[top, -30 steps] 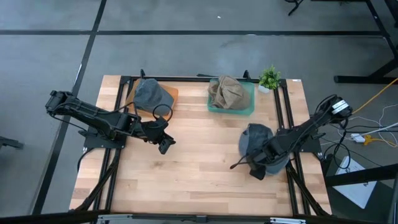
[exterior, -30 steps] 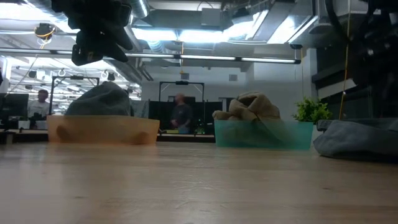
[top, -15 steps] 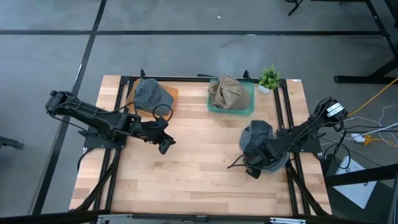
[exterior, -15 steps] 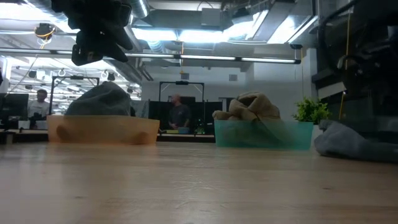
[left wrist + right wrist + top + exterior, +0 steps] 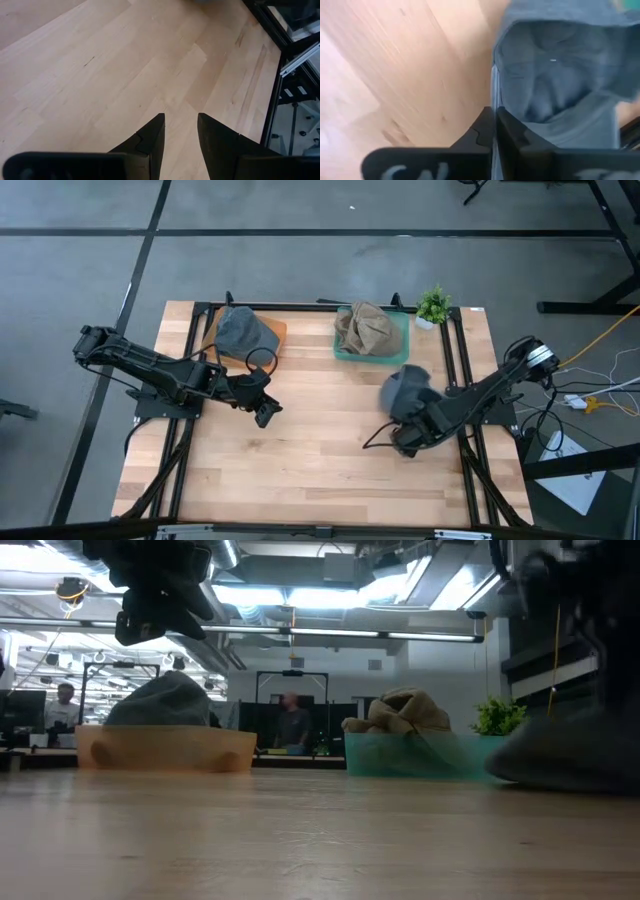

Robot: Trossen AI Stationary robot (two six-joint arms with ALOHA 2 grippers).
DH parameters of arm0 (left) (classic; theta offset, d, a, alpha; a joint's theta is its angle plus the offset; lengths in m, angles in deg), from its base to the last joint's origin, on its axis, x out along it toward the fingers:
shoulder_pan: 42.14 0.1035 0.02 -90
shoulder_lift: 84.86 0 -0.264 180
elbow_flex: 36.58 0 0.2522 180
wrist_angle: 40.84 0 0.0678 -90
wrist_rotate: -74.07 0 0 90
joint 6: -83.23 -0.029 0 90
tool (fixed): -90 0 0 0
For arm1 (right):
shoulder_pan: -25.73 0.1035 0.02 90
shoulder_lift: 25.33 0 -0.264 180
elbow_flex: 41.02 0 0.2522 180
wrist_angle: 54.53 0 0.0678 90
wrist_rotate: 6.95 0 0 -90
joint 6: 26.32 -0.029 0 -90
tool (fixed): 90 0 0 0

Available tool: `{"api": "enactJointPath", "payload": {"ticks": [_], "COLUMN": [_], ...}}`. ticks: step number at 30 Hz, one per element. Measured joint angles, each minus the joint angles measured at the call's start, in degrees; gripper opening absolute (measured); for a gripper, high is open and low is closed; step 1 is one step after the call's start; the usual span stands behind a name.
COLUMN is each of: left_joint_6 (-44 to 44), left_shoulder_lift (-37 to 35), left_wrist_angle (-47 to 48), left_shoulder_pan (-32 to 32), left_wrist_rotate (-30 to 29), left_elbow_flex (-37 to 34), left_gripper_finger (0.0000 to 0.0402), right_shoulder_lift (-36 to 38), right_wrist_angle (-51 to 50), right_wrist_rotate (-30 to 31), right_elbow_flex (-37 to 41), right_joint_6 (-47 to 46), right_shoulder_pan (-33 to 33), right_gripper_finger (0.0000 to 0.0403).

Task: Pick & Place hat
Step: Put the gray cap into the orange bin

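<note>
Starting at nine o'clock on the table (image 5: 300, 480), we find our left gripper (image 5: 264, 412) hanging over bare wood with its fingers (image 5: 152, 135) parted and nothing between them; it waits there, well apart from the work. Behind it, toward eleven o'clock, an orange tray (image 5: 272, 332) already carries a grey hat (image 5: 240, 330). At twelve o'clock sits a green tray (image 5: 400, 352) with a tan hat (image 5: 368, 328) bunched inside, and a small plant (image 5: 434, 304) stands just beside it at one o'clock.

Over at three o'clock, our right gripper (image 5: 402, 442) has its fingers (image 5: 506, 131) clenched on the edge of the blue-grey hat (image 5: 405, 390). From the gripper the hat's body trails away toward twelve o'clock, so its long axis runs roughly from the gripper toward the green tray. The hat looks part lifted, though we cannot tell whether its far edge is off the wood.

We judge that the coming carry turns on this: the right arm is far nearer and already has the hat, and the green tray lies just beyond the hat's far end.
</note>
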Motion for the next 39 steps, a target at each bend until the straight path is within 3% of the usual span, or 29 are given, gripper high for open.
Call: {"api": "enactJointPath", "payload": {"ticks": [7, 18, 21, 27, 32, 39], "left_joint_6": [-4.8, -29.0, -33.1, -33.8, -39.1, -44.6], "left_shoulder_lift": [0.0, 0.0, 0.0, 0.0, 0.0, 0.0], "left_wrist_angle": [-1.2, -14.8, -17.9, -22.6, -23.9, -25.1], "left_shoulder_pan": [0.0, 0.0, 0.0, 0.0, 0.0, 0.4], "left_wrist_rotate": [0.9, -1.3, -3.4, -13.4, -15.9, -22.6], "left_elbow_flex": [0.0, 0.0, 0.0, 0.0, 0.0, 0.0], "left_gripper_finger": [0.0111, 0.0111, 0.0111, 0.0116, 0.0146, 0.0219], "right_shoulder_lift": [1.9, 7.9, 8.3, 8.0, 8.0, 7.9], "right_wrist_angle": [-2.5, 9.0, 14.6, 24.0, 26.0, 26.4], "right_wrist_rotate": [4.8, 2.1, 1.5, -3.4, -8.2, -14.6], "right_elbow_flex": [-9.0, -17.2, -20.6, -26.7, -29.8, -30.3], "right_joint_6": [4.0, 12.0, 15.2, 22.8, 24.7, 24.7], "right_shoulder_pan": [-1.7, -11.5, -14.9, -20.6, -24.3, -27.5], "right_gripper_finger": [0.0004, 0.0002, 0.0002, 0.0002, 0.0002, 0.0002]}}
